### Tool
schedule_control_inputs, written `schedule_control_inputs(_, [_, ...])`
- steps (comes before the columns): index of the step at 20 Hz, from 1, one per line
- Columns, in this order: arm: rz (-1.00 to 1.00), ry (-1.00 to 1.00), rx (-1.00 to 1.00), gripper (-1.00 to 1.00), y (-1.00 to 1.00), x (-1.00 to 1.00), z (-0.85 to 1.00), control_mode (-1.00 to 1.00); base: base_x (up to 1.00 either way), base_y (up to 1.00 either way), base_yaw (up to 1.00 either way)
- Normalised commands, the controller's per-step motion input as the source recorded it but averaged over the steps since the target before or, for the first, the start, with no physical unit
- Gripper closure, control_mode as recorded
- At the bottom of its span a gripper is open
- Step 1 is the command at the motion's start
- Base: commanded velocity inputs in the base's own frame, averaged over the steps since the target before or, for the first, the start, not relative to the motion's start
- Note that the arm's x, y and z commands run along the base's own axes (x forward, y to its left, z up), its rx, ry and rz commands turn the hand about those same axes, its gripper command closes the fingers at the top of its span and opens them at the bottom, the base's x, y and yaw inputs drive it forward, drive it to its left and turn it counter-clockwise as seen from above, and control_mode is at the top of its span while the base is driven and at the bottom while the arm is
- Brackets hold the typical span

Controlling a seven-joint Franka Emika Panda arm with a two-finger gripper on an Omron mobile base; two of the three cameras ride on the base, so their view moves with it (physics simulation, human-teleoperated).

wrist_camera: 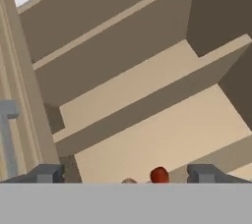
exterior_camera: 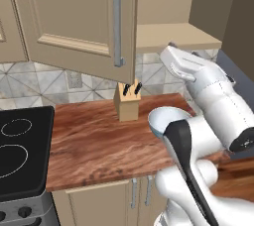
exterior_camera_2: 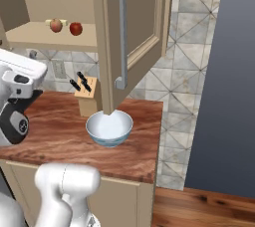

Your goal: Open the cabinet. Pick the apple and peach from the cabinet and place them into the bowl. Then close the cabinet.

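— Where are you in the job?

— From the left base camera, the cabinet (exterior_camera: 74,17) door hangs swung out over the counter (exterior_camera: 99,141), so opening looks done; picking fruit comes next.

— And from the right?

— The peach (exterior_camera_2: 56,25) and apple (exterior_camera_2: 75,28) sit side by side on the bottom shelf; the bowl (exterior_camera_2: 109,128) waits below on the counter.

— Your hand?

— My gripper (wrist_camera: 126,173) points up into the shelves, spread wide, holding nothing. I'd judge I must reach in toward the apple.
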Motion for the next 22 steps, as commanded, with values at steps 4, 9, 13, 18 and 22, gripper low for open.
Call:
schedule_control_inputs(4, [0.33,0.12,0.22,-1.00,-0.03,0.64,0.00,-1.00,0.00,0.00,0.00])
schedule_control_inputs(9, [0.24,0.12,0.13,-1.00,0.12,0.91,-0.03,-1.00,0.00,0.00,0.00])
schedule_control_inputs(13, [0.31,0.23,0.13,-1.00,0.12,0.87,-0.05,-1.00,0.00,0.00,0.00])
schedule_control_inputs(18, [0.38,0.29,0.02,-1.00,0.59,0.46,-0.25,-1.00,0.00,0.00,0.00])
schedule_control_inputs(22, [0.39,0.19,0.00,-1.00,1.00,0.07,-0.40,-1.00,0.00,0.00,0.00])
